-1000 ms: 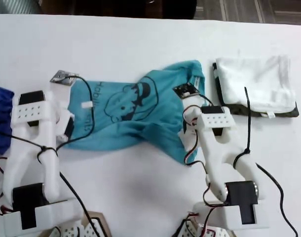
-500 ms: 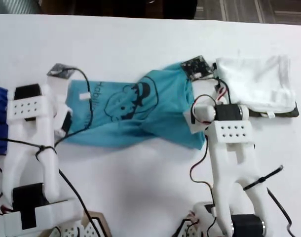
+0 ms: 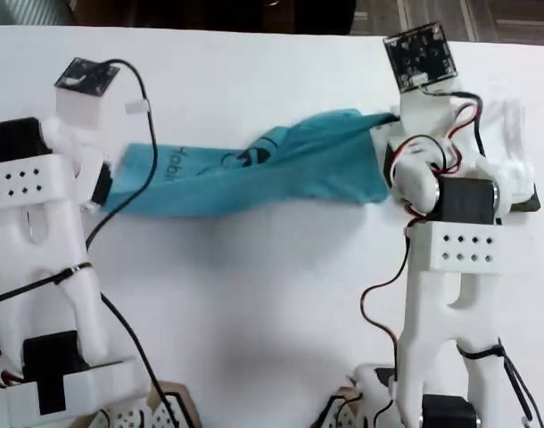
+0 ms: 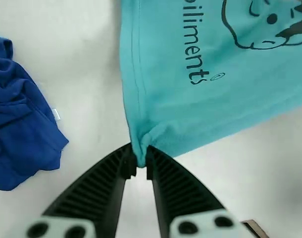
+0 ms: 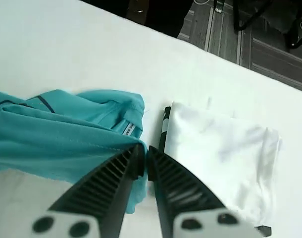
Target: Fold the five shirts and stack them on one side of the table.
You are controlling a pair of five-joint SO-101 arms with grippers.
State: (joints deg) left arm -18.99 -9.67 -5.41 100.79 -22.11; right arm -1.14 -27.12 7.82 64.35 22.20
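We find the teal shirt stretched taut over the surface, left claw and right claw each closed on a thin pinch of its cloth, which apparently could slip free if tension rises.

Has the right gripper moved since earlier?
Yes. Holding the teal shirt, the right gripper moved toward the far edge of the table, beside the white folded shirt.

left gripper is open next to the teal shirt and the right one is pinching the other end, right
Not quite. The left gripper is not open: it is shut on the teal shirt, pinching a corner of the cloth, as the left wrist view shows. The right gripper does pinch the other end.
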